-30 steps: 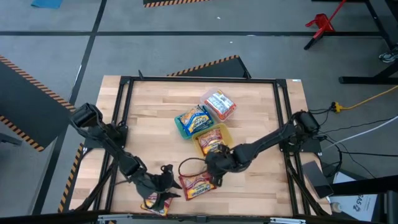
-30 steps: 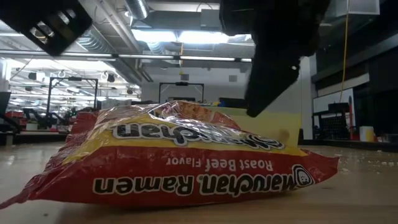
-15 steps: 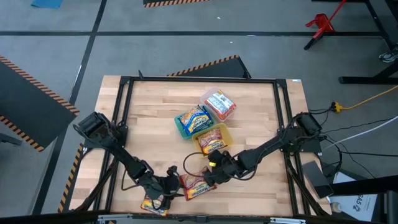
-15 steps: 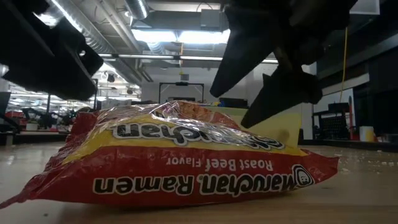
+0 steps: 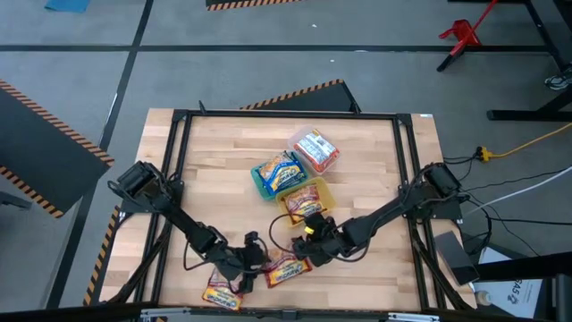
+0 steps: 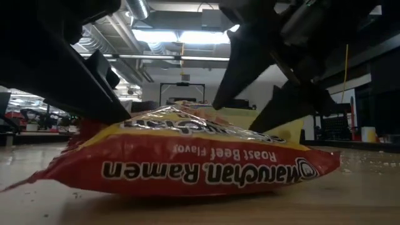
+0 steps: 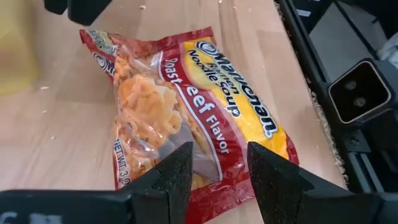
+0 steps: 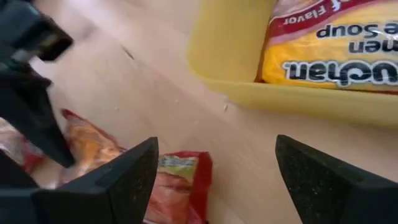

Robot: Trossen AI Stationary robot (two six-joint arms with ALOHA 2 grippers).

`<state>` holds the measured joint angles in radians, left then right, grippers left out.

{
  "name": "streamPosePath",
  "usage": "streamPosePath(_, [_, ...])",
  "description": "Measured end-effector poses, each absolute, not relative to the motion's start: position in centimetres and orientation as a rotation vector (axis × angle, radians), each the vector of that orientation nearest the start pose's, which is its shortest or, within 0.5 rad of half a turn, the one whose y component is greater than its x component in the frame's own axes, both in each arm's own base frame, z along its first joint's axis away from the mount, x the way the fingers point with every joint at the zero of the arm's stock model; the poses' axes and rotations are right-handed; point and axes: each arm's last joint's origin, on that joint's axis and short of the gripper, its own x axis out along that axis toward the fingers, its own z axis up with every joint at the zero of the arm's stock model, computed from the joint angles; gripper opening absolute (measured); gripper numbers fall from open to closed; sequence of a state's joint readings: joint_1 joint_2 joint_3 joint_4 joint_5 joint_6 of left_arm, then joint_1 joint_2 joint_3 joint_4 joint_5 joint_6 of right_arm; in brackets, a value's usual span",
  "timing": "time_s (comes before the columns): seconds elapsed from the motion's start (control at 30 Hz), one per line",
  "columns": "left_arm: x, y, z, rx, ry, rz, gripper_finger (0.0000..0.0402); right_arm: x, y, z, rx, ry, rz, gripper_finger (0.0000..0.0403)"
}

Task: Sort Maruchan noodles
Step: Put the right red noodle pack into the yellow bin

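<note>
A red-and-yellow Maruchan roast beef packet (image 5: 284,268) lies flat on the wood table near its front edge; it fills the low view (image 6: 187,169). My left gripper (image 5: 253,260) is open at the packet's left end, which also shows in the left wrist view (image 7: 217,152). My right gripper (image 5: 300,252) is open wide just above the packet's far right end (image 8: 180,180). A second red packet (image 5: 222,293) lies at the front edge, left of my left gripper. My left gripper's open fingers (image 7: 180,174) come slanting down from the table's left onto the red packet's left end (image 7: 211,168), one on each side of a strip of it. The packet lies on the table. My right gripper: I cannot tell whether its fingers (image 6: 244,69) touch the packet.
Behind the packet stand three shallow containers, each with a packet in it: a yellow one (image 5: 304,204), close to my right gripper (image 8: 236,56), a teal one (image 5: 277,174) and a clear one (image 5: 315,149). A black frame (image 5: 179,161) runs round the table.
My left gripper has gone toward the table's right, up to the red packet's left end. My right gripper has stayed about where it was, over the packet's far end. The packet has shifted a little on the table.
</note>
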<state>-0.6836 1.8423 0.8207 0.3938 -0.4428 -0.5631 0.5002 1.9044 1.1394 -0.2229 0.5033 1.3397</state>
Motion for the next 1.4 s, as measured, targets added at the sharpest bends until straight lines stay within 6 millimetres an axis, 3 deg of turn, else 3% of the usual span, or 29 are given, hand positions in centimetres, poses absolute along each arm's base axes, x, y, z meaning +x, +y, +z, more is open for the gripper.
streamPosePath(0.3, [27.6,-20.6,12.4,-0.224,0.584,-0.045,0.0146,32.8,17.8,14.1,0.834,0.593,-0.537,0.0305])
streamPosePath(0.43, [27.8,-20.4,12.3,-0.228,0.583,-0.037,0.0146,33.0,17.8,13.9,0.849,0.543,-0.535,0.0305])
streamPosePath(0.73, [27.8,-20.2,12.1,-0.22,0.604,-0.019,0.0146,34.1,18.4,11.1,0.885,0.532,-0.502,0.0305])
streamPosePath(1.03, [27.7,-20.1,11.9,-0.23,0.622,-0.009,0.0146,34.2,19.2,10.8,0.914,0.499,-0.464,0.0302])
streamPosePath(1.2, [27.8,-20.0,11.9,-0.228,0.613,0.008,0.0146,34.2,19.4,10.5,0.938,0.512,-0.46,0.0259])
streamPosePath(1.4, [28.0,-19.6,12.0,-0.229,0.607,0.026,0.0146,34.2,19.5,9.7,0.968,0.536,-0.475,0.0153])
